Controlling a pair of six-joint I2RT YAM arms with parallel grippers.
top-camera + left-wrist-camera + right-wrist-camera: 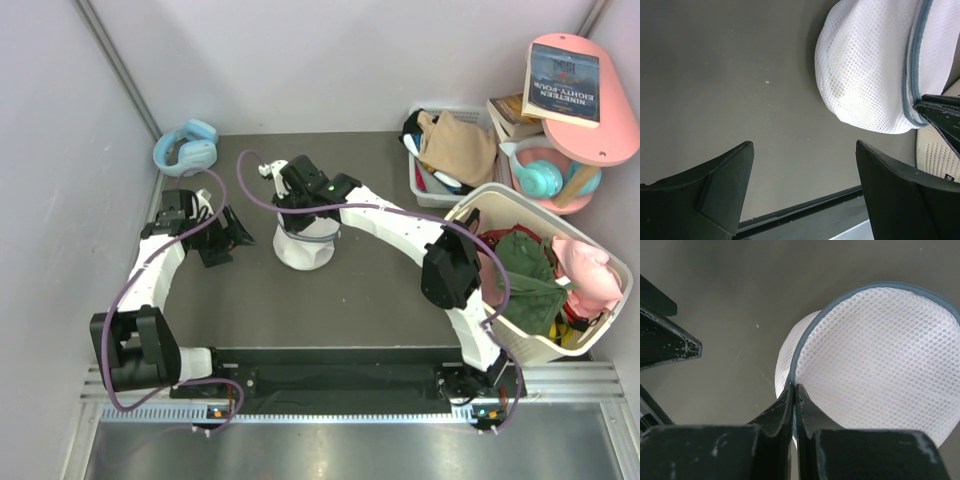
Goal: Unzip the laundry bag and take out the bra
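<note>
The laundry bag, a white mesh pouch with a grey zip round its rim, stands on edge in the middle of the dark table. My right gripper comes down on it from above. In the right wrist view its jaws are pressed together on the grey zip band at the rim of the laundry bag. My left gripper stands open just left of the bag, with only bare table between its fingers. The laundry bag shows beyond the left gripper's tips. The bra is hidden.
A white basket of clothes sits at the right edge, a small grey crate with a tan cloth behind it. Blue headphones lie at the back left corner. A pink shelf with books stands at the back right.
</note>
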